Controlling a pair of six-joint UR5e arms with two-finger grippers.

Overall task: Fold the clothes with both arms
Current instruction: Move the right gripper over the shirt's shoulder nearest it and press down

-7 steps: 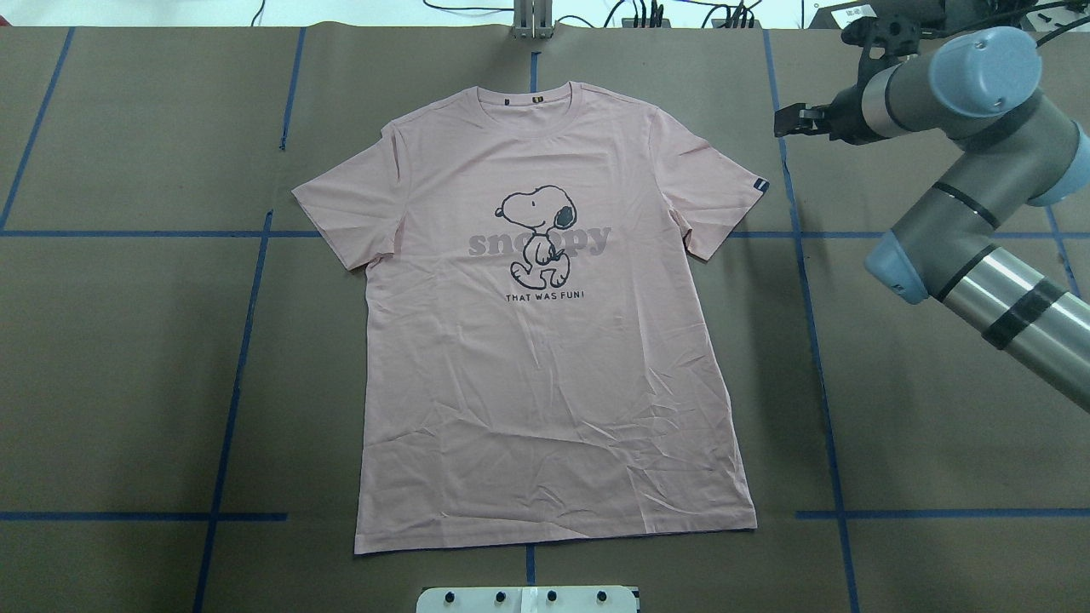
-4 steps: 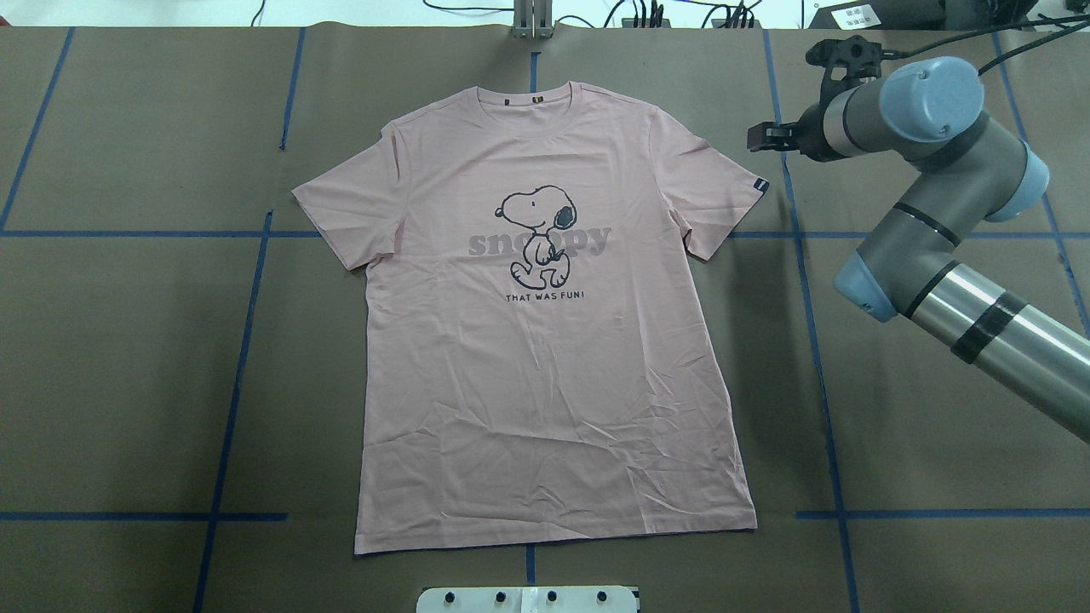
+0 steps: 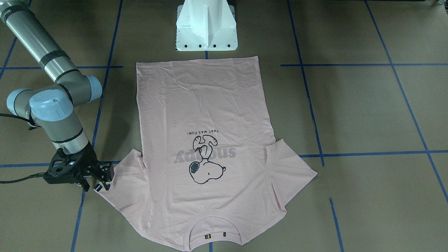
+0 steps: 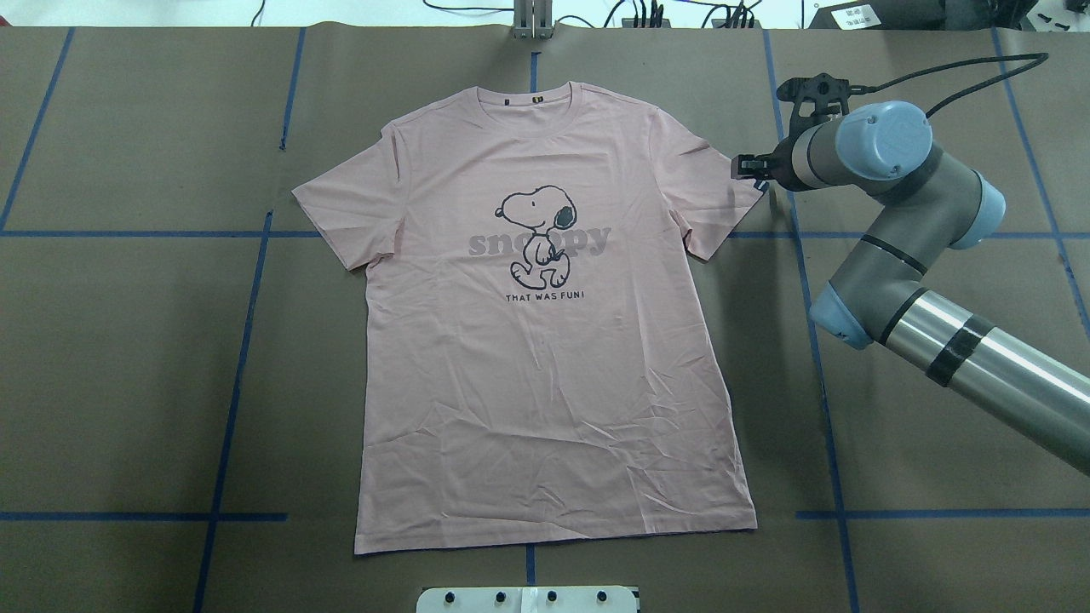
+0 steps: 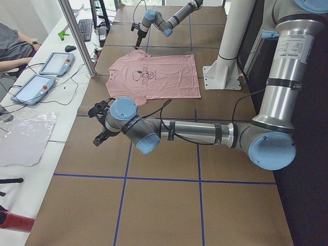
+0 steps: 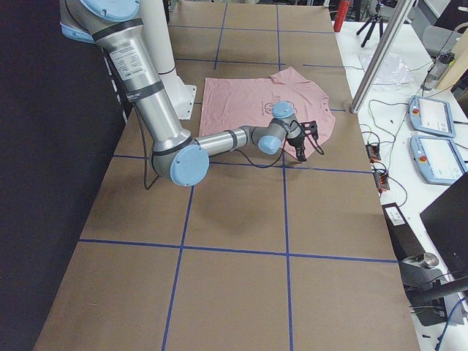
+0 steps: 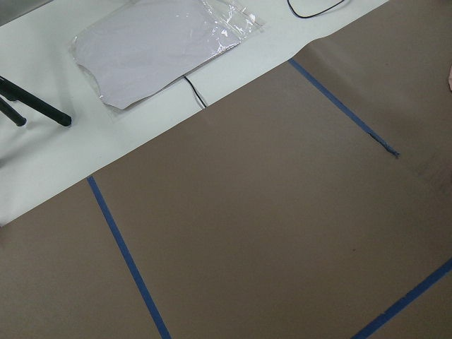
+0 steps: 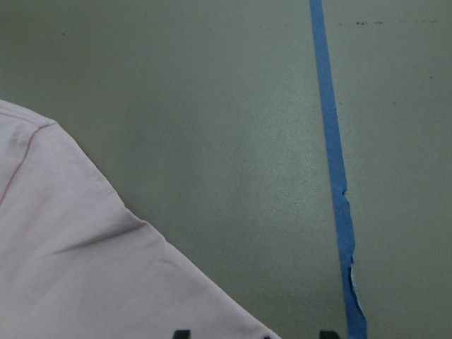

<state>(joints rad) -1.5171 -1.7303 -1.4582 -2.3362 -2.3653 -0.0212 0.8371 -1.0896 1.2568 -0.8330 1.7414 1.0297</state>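
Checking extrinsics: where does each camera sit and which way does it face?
Front: across the table, faces the base; shirt, right arm.
Overhead: behind the robot, looks down; shirt, right arm.
Left: table's left end; left arm near, right far.
Right: opposite end; right arm near.
Left wrist: down on tape, table; no robot part.
Right wrist: down on sleeve, tape; gripper fingertips.
Shared: front, overhead both show right gripper near sleeve.

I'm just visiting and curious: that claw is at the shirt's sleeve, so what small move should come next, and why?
Probably ease down and close on the sleeve corner. The right gripper is open and straddles the sleeve's tip, while the shirt lies flat on the table, with nothing gripped yet.
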